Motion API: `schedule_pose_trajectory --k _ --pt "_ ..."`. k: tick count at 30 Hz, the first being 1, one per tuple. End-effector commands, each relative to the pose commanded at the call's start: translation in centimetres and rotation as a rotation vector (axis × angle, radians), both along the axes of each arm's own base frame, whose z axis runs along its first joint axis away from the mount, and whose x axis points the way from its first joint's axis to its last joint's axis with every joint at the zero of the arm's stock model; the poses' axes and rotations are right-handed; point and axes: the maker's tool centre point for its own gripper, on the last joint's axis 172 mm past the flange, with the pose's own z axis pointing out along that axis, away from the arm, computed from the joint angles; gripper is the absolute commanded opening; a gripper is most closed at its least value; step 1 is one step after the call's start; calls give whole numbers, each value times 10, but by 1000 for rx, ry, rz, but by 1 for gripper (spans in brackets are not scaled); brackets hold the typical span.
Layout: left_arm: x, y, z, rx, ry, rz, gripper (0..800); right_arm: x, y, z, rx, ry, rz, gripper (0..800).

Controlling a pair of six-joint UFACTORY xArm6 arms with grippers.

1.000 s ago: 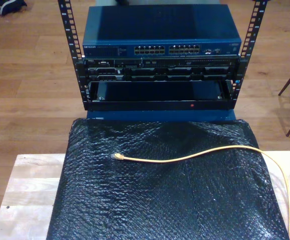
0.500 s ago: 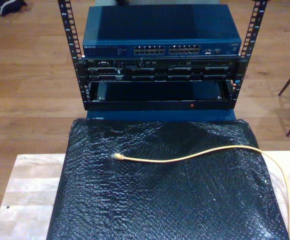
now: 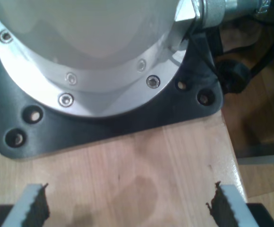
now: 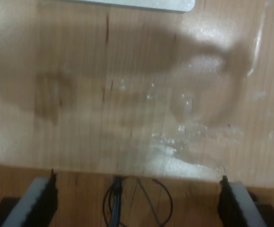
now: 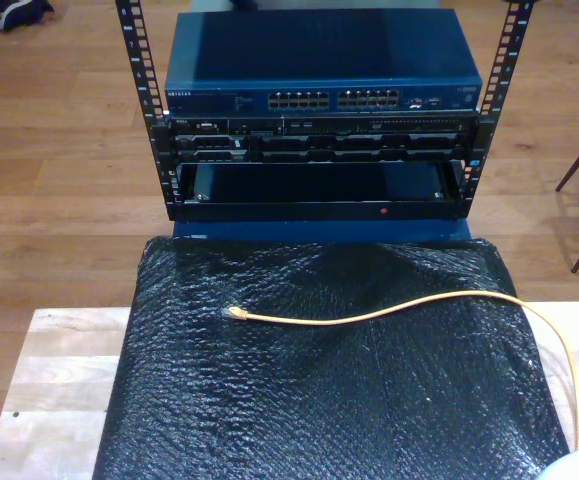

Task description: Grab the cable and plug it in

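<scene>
With a pale arm part newly at the exterior view's lower right, our first pincer [image 3: 127,208] and second pincer [image 4: 137,201] stay released, the cable [image 5: 389,310] unmoved.

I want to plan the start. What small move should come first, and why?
Probably bring one gripper over the cable near its plug. The cable lies free on the black mat, and my first gripper and my second gripper are open above bare wood.
</scene>
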Motion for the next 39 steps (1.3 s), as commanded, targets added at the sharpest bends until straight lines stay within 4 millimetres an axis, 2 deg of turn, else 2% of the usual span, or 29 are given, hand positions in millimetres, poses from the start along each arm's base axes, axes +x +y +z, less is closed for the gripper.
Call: schedule_pose_trajectory --k 4,7,13,18,23,30,35,39 --pt "0 -1 1 -5 3 2 800 3 -2 24 41 4 -36 799" --pt "0 7 9 5 6 3 800 4 -5 41 55 12 -81 799" --pt "0 14 44 -43 27 17 800 13 -12 72 65 23 -129 799" --pt "12 34 81 -47 30 42 800 28 -26 91 34 30 -179 799" --pt "34 42 114 -53 18 65 800 59 -41 109 14 45 -216 799" --pt "61 31 153 -94 38 74 800 104 -60 136 0 71 -334 799" --pt "84 27 163 -73 62 93 800 144 -60 151 22 93 -411 799" --pt "103 21 168 -55 75 100 800 177 -43 167 100 79 -435 799"
